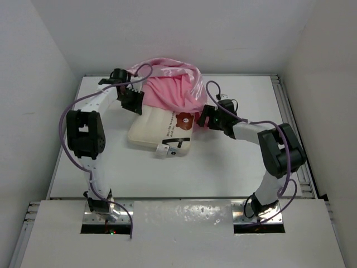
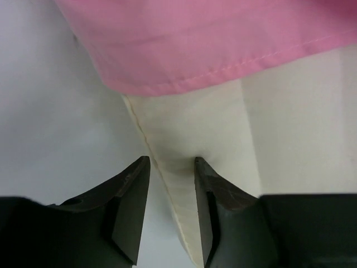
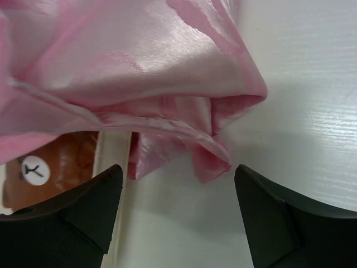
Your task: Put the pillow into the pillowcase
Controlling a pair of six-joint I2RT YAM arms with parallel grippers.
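Pillow (image 1: 152, 131): cream-white, lying flat on the white table (image 1: 223, 167) near its middle, between the two grippers. Its far end is under the pillowcase (image 1: 170, 92) and its near end is bare.
Left gripper (image 2: 172, 163): at the pillow's far left corner, close to the pillowcase's edge. The fingers stand a narrow way apart with the pillow's side seam running between them. Whether they pinch it cannot be told.
Hem: in the left wrist view, a stitched pink edge lies across the cream pillow just ahead of the fingertips.
Pillowcase: shiny pink satin, bunched in a heap at the far middle of the table and draped over the pillow's far end.
Tag (image 1: 162, 151): white, at the pillow's near edge.
Bear-face print (image 1: 184, 119): brown, on the pillow's right part, just beside the satin. In the right wrist view the fabric partly covers it.
Right gripper (image 3: 178, 170): at the pillow's right side, jaws wide with nothing between them. A folded corner of the pillowcase lies on the table just ahead of the fingertips.
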